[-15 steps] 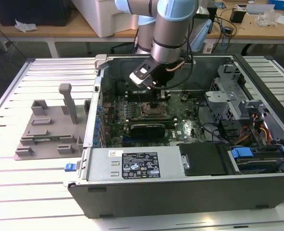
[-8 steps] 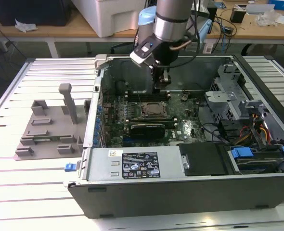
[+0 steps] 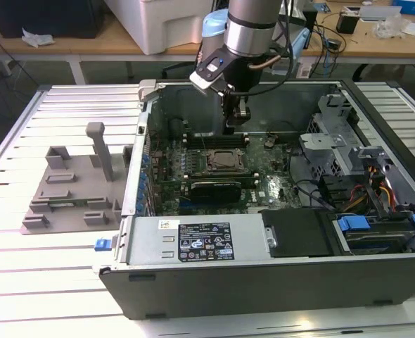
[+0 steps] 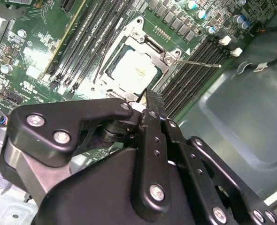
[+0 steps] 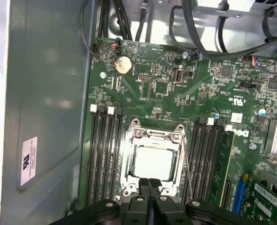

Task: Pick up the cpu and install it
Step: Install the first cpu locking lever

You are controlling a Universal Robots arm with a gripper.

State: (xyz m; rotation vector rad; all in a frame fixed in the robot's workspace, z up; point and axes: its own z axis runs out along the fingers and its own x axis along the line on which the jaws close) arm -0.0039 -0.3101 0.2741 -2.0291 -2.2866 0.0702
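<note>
Socket frame (image 5: 155,133) on the motherboard (image 5: 166,84) holds the cpu (image 5: 153,161), which lies flat and square with no long axis to favour. In the first wrist view the gripper (image 5: 150,183) has its fingers pressed together, pinching nothing, with the tips over the chip's nearer edge. In the exterior view it hangs inside the computer case (image 3: 264,278), the socket at about six o'clock from it. The grey tray (image 3: 67,190) lies outside the case, toward nine o'clock.

The slatted metal table (image 3: 60,274) carries an open computer case (image 3: 264,285) beneath the gripper (image 3: 233,125), and a grey plastic tray (image 3: 61,204) well off to the gripper's exterior-view left.
</note>
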